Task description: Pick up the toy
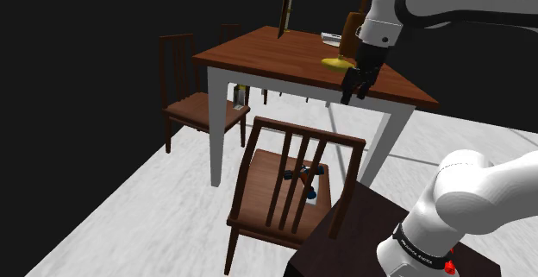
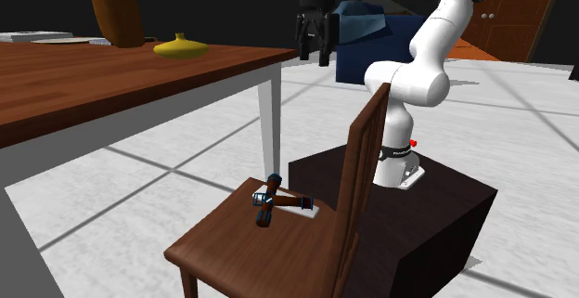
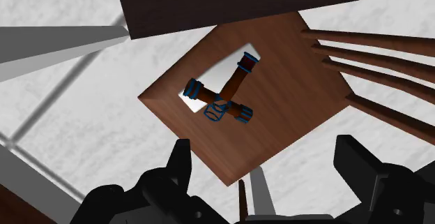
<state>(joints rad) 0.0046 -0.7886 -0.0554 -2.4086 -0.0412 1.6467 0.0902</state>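
The toy (image 3: 222,97) is a cluster of brown sticks with blue bands, joined at a blue hub. It lies on a small white patch on the wooden chair seat (image 3: 286,118), nearer the front edge. In the shoulder view the toy (image 1: 303,179) shows behind the chair's slats; in the second exterior view the toy (image 2: 278,201) sits toward the seat's front. My gripper (image 3: 265,153) hangs high above the chair with its fingers apart and nothing between them. It hovers by the table's edge (image 1: 354,92), well above seat level (image 2: 314,50).
A brown-topped table with white legs (image 1: 284,55) stands beside the chair and carries a yellow dish-like object (image 1: 338,62) and a brown vase (image 2: 116,8). A second chair (image 1: 194,103) is tucked at its far side. The dark stand box (image 2: 436,203) is right behind the chair's backrest.
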